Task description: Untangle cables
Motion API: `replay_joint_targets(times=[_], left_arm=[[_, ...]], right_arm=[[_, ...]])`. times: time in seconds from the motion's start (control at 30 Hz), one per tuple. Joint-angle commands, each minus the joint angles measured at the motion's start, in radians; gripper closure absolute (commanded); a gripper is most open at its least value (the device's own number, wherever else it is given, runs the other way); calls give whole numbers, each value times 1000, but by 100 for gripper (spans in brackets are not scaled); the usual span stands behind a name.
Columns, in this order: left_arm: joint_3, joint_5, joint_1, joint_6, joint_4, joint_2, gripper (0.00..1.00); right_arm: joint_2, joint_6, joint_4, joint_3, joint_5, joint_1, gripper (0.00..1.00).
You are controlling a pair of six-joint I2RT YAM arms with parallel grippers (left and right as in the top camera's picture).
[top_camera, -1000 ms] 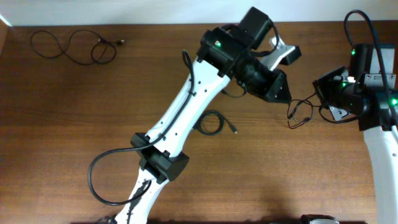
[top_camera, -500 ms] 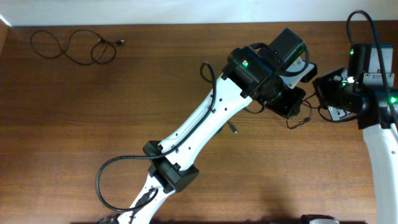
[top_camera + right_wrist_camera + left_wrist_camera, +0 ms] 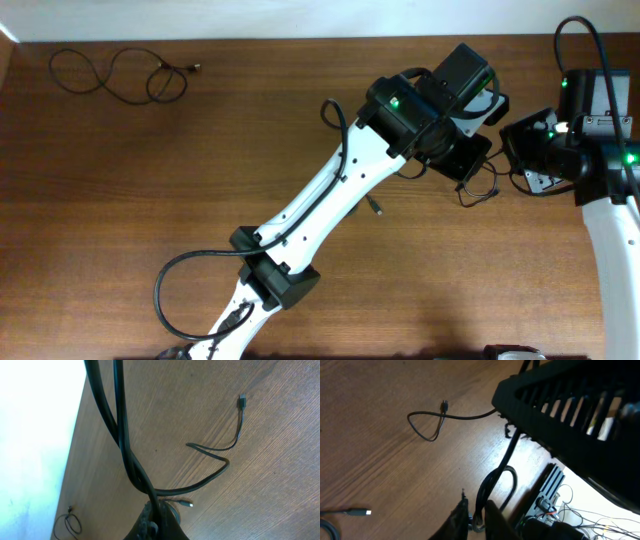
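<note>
The tangled cables (image 3: 488,481) sit toward the far right corner of the desk (image 3: 150,220), in the narrow space between the two arms, and both grippers have hold of them. The left gripper (image 3: 477,519) reaches across from the near left side; its fingers are drawn almost together, with a black strand pinched in the slim gap between them and rising from there in a tall loop toward the dark body of the other arm. The right gripper (image 3: 154,515) is fully closed on the same bundle: in its wrist view two strands climb out of the fingers, twisted round each other just above the tips. From that grip a free tail (image 3: 222,449) hangs in the air above the wood, bends back on itself in a small loop and ends in a small plug (image 3: 241,402) that touches nothing else. A second plug (image 3: 378,208), with a pale tip, lies on the desk just beside the left arm's white link, near the middle; the cord it belongs to is mostly hidden under that arm. Well apart from all this, a separate cable (image 3: 110,75) rests in the far left corner as a loose, wavy figure of loops, its plug end pointing toward the middle of the far edge
</note>
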Motion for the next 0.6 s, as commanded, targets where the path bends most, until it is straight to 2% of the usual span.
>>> replay_joint_targets(times=[0.0, 0.07, 0.13, 0.57], left_arm=[[12, -19, -3, -8, 5, -10, 93], [12, -18, -3, -8, 5, -10, 99], [12, -18, -3, -8, 5, -10, 100], [12, -18, -2, -7, 8, -10, 100]], right_arm=[[5, 5, -2, 2, -6, -6, 96], [5, 5, -2, 2, -6, -6, 96], [5, 5, -2, 2, -5, -6, 96], [5, 5, -3, 2, 2, -6, 96]])
